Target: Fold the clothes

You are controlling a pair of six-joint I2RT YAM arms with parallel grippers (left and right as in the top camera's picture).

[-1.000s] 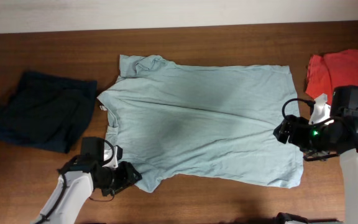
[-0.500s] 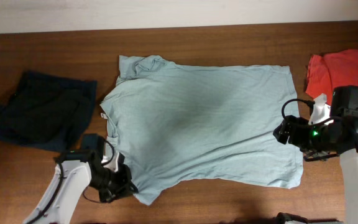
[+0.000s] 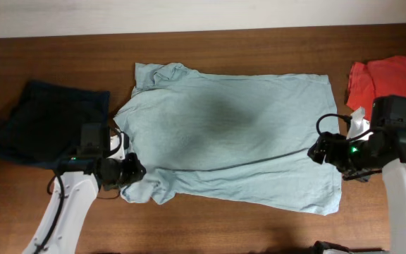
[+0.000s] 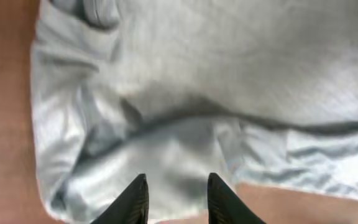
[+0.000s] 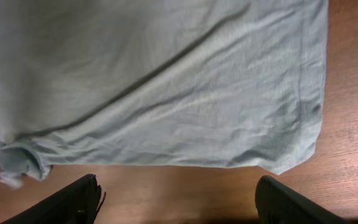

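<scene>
A crumpled dark navy cotton garment [image 3: 48, 123] lies left of the pale grey-blue short-sleeved T-shirt [image 3: 238, 134], which is spread flat on the brown wooden table [image 3: 259, 42]. At the T-shirt's tucked-in lower-left sleeve the left gripper [image 3: 134, 171] sits narrowly parted, seemingly pinching nothing. At its right hem the right gripper [image 3: 316, 150] hovers wide and empty, with an orange-red shirt [image 3: 390, 77] beyond. The sleeve fold looks done; next, both grippers likely must pinch the lower edge
</scene>
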